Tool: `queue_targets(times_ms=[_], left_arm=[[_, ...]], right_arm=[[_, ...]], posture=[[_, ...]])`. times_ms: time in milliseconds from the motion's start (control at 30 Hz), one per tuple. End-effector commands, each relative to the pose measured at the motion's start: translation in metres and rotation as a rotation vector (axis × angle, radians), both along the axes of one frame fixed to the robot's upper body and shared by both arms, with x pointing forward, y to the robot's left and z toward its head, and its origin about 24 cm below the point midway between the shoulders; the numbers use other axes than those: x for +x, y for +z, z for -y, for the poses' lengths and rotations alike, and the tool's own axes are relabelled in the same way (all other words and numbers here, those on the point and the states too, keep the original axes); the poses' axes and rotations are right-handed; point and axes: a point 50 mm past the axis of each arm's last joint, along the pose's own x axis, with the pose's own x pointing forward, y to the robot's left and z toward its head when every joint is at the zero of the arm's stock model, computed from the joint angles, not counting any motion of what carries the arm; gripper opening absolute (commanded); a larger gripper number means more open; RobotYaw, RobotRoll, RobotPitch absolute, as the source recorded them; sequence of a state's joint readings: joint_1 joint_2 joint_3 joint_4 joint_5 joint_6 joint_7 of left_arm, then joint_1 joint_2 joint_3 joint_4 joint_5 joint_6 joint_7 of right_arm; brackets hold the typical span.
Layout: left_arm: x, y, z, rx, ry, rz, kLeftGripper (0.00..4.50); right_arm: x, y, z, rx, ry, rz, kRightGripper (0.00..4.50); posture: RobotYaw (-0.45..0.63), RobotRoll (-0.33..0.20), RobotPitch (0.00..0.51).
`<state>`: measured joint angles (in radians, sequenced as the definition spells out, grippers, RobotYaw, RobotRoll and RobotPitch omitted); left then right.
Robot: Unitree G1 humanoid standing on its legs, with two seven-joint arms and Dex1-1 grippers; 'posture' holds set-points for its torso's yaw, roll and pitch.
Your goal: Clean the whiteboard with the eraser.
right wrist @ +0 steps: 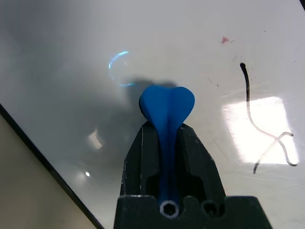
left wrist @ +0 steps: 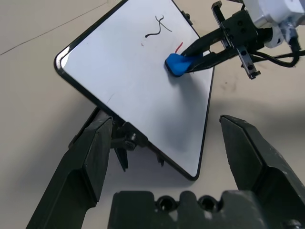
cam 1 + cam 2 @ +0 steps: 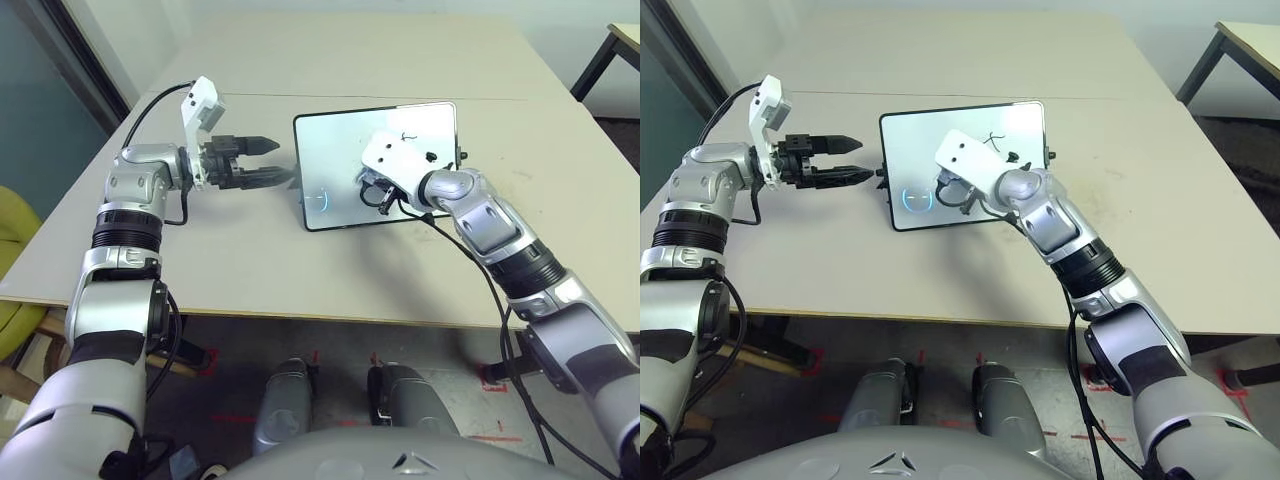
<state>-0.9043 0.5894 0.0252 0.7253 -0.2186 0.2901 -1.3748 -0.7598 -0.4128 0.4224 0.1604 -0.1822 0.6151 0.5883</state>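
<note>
On a bare tabletop point(image 3: 300, 280), the right gripper point(image 2: 190, 56) clamps the blue eraser point(image 2: 177, 64) against the whiteboard point(image 2: 128, 81) beside black pen strokes point(image 2: 156, 27), while the left gripper point(image 3: 268, 162) hovers with fingers spread, just beside the board's edge.

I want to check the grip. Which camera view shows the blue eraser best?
The right wrist view: the eraser sits close and central, pinched in the right claw over the whiteboard. The left wrist view shows it smaller, from the side. In the head views the right arm covers it.
</note>
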Motion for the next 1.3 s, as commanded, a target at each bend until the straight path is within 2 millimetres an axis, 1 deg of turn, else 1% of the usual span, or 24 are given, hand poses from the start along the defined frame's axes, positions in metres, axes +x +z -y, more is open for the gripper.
queue_targets(times_ms=[33, 200, 400, 600, 700, 767, 900, 1033, 1300], left_arm=[[0.002, 0.005, 0.004, -0.007, -0.016, 0.017, 4.50], [0.003, 0.005, 0.005, -0.008, -0.019, 0.016, 4.50], [0.003, 0.006, 0.005, -0.005, -0.022, 0.017, 4.50], [0.003, 0.006, 0.005, -0.004, -0.024, 0.016, 4.50], [0.004, 0.006, 0.006, -0.005, -0.024, 0.016, 4.50], [0.004, 0.006, 0.006, -0.006, -0.024, 0.017, 4.50], [0.004, 0.006, 0.006, -0.007, -0.024, 0.018, 4.50], [0.005, 0.006, 0.006, -0.008, -0.022, 0.020, 4.50], [0.004, 0.007, 0.005, -0.007, -0.018, 0.023, 4.50]], right_arm=[[0.005, -0.002, 0.020, -0.037, -0.055, -0.012, 0.26], [0.007, -0.004, 0.040, -0.088, -0.080, -0.015, 0.25], [0.006, -0.007, 0.060, -0.177, -0.076, -0.013, 0.25], [0.006, -0.007, 0.075, -0.233, -0.081, -0.022, 0.25], [0.006, -0.008, 0.079, -0.265, -0.075, -0.020, 0.25], [0.007, -0.008, 0.079, -0.287, -0.065, -0.012, 0.25], [0.010, -0.007, 0.070, -0.306, -0.034, 0.006, 0.25], [0.014, -0.003, 0.053, -0.288, 0.013, 0.025, 0.25], [0.017, 0.002, 0.032, -0.277, 0.072, 0.047, 0.25]], posture=[[0.13, 0.000, 0.057], [0.12, 0.000, 0.059], [0.12, 0.000, 0.066], [0.12, 0.000, 0.067], [0.12, 0.000, 0.066], [0.12, 0.000, 0.064], [0.12, 0.000, 0.064], [0.13, 0.000, 0.061], [0.13, 0.000, 0.061]])
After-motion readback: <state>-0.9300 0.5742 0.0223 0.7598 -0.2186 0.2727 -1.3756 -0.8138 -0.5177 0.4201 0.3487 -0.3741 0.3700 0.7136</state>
